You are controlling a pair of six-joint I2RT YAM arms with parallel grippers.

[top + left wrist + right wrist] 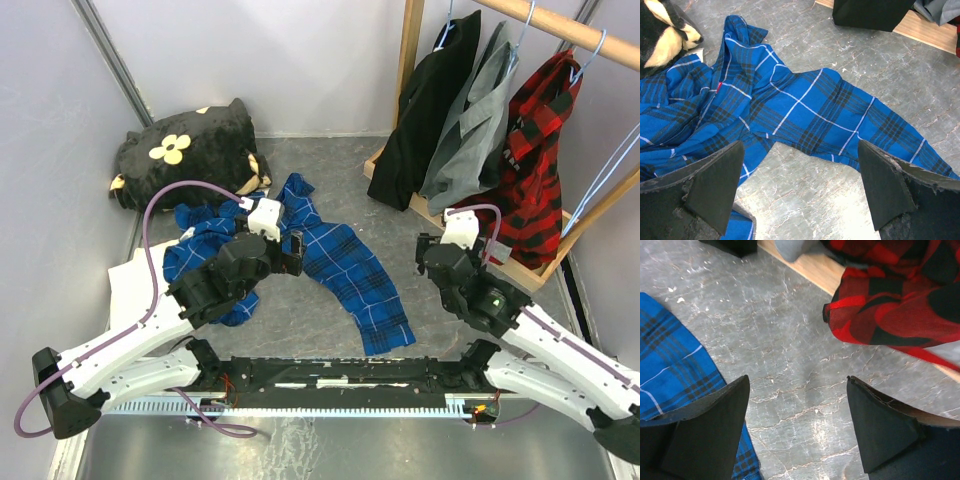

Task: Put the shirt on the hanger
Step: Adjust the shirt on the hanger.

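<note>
The red-and-black plaid shirt (540, 150) hangs from the wooden rail at the right, under the hook of a light-blue wire hanger (592, 48). Its lower hem shows in the right wrist view (890, 305). Another light-blue hanger (607, 172) hangs bare beside it. My right gripper (432, 256) is open and empty over bare table (798, 380), just left of the hem. My left gripper (292, 250) is open and empty above the blue plaid shirt (800, 145).
A blue plaid shirt (345, 275) lies spread on the grey table between the arms (805, 105) (670, 370). A black coat (435, 100) and a grey jacket (470, 120) hang on the wooden rack (570, 22). A black flowered blanket (185, 150) sits back left.
</note>
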